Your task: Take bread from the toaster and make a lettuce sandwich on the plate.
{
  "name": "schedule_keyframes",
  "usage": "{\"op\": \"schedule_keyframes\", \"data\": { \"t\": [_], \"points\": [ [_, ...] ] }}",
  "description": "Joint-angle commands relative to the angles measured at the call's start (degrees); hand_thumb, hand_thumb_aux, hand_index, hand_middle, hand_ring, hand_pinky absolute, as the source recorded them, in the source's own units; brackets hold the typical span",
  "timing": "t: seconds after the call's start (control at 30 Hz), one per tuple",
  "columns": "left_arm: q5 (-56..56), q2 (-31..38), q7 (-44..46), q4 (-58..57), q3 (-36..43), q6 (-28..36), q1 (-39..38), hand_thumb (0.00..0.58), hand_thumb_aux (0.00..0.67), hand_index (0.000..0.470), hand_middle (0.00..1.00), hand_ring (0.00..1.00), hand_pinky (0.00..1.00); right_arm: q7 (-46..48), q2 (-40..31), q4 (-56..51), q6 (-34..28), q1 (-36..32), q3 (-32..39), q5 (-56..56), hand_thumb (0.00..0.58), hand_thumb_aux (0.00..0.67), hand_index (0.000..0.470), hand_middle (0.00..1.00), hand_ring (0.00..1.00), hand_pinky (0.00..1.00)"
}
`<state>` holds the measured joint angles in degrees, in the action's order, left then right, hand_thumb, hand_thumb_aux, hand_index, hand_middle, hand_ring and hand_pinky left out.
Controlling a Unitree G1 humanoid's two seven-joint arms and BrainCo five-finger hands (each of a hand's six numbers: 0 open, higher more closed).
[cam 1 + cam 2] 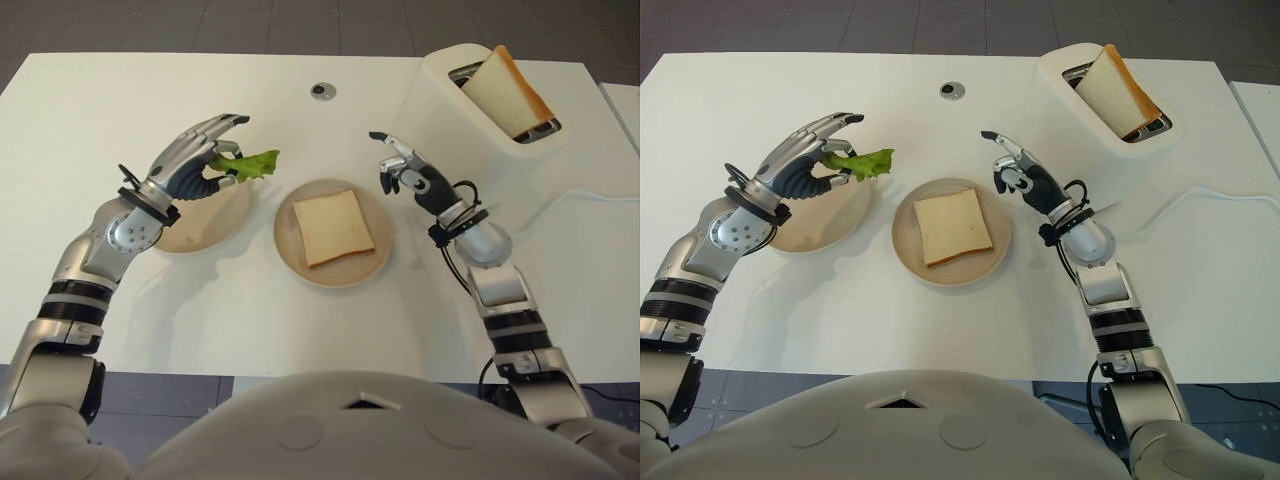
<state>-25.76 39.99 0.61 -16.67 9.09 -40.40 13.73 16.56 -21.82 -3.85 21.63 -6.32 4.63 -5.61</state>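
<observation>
White table (150,90) on a dark tiled floor: a pale round plate (285,235) sits at the centre with one bread slice (332,227) lying flat on it as the sandwich base. At 10 o'clock from that plate, the robot's left hand (190,160) pinches a green lettuce leaf (250,165) between its fingertips. The leaf is held clear above the rim of a second, bare plate (205,232), its free end pointing toward the bread, which suggests it is meant as the next layer. At 2 o'clock from the centre plate, the right hand (410,175) hovers between plate and toaster, loosely curled and holding nothing. It looks well placed to go for the second slice. The white toaster (440,110) stands at the table's 1 o'clock corner, and a bread slice (505,90) leans up out of its slot, easy to grasp. Its cable (580,200) trails off toward 3 o'clock, and a small round fitting (322,90) is set into the tabletop at 12 o'clock. By the look of things the sandwich has its base, and the lettuce and top slice are not yet placed
</observation>
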Motion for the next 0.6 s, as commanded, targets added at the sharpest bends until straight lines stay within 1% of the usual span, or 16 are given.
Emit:
{"op": "schedule_keyframes", "data": {
  "t": [0.03,0.13,0.2,0.23,0.27,0.3,0.33,0.37,0.4,0.53,0.6],
  "points": [
    [1.86,-2.88,3.08,1.25,2.28,-1.89,-0.01,0.58,0.67,0.47,0.0,0.0,0.0,-2.7,0.7,1.54,1.24,-1.63,-3.56,1.2,0.0,0.0,0.0,0.68,0.68,0.68],
    [1.5,-5.49,4.88,0.66,4.41,-2.51,0.43,0.58,0.67,0.47,0.0,0.0,0.0,-3.44,1.29,4.65,1.56,-1.85,-5.79,3.58,0.0,0.0,0.0,0.69,0.69,0.69],
    [0.26,-7.59,5.9,-0.65,6.4,-2.75,0.83,0.58,0.67,0.47,0.0,0.0,0.0,-4.94,1.61,9.41,1.7,-1.94,-8.41,5.08,0.0,0.0,0.0,0.68,0.68,0.68],
    [-0.47,-8.4,6.16,-1.21,7.26,-2.69,1.02,0.58,0.659,0.463,0.0,0.0,0.0,-6.01,1.54,11.89,1.53,-2.04,-9.96,5.32,0.0,0.0,0.0,0.68,0.68,0.68],
    [-1.29,-9.13,6.43,-1.51,8.06,-2.52,1.09,0.576,0.612,0.429,0.0,0.0,0.0,-7.62,1.08,14.35,1.38,-2.35,-12.13,3.98,0.0,0.0,0.0,0.68,0.68,0.68],
    [-2.34,-9.86,6.47,-1.99,8.95,-2.3,1.24,0.538,0.489,0.343,0.0,0.0,0.0,-10.03,-0.13,16.02,0.95,-2.9,-15.08,0.63,0.0,0.0,0.0,0.67,0.67,0.67],
    [-3.43,-10.65,6.22,-2.38,9.64,-2.03,1.3,0.464,0.37,0.26,0.0,0.0,0.0,-11.88,-1.96,16.33,-0.49,-3.35,-17.7,-2.84,0.0,0.0,0.0,0.59,0.59,0.59],
    [-4.34,-11.51,5.78,-2.8,10.2,-1.82,1.43,0.205,0.131,0.092,0.0,0.0,0.0,-12.99,-3.98,16.07,-2.55,-3.3,-19.66,-6.43,0.0,0.0,0.0,0.05,0.05,0.05],
    [-5.14,-12.17,5.45,-3.17,10.68,-1.66,1.52,0.0,0.0,0.0,0.0,0.0,0.0,-13.48,-5.61,15.6,-4.28,-3.06,-20.8,-9.24,0.0,0.0,0.0,0.0,0.0,0.0],
    [-6.25,-12.93,5.53,-3.77,11.56,-1.92,1.32,0.0,0.0,0.0,0.0,0.0,0.0,-16.89,-9.22,14.1,-8.47,-2.82,-24.63,-15.69,0.0,0.0,0.0,0.0,0.0,0.0],
    [-6.28,-12.95,5.57,-3.7,11.53,-1.99,1.28,0.0,0.0,0.0,0.0,0.0,0.0,-18.72,-11.66,11.12,-10.67,-2.45,-25.19,-20.39,0.0,0.0,0.0,0.0,0.0,0.0]
  ]
}}
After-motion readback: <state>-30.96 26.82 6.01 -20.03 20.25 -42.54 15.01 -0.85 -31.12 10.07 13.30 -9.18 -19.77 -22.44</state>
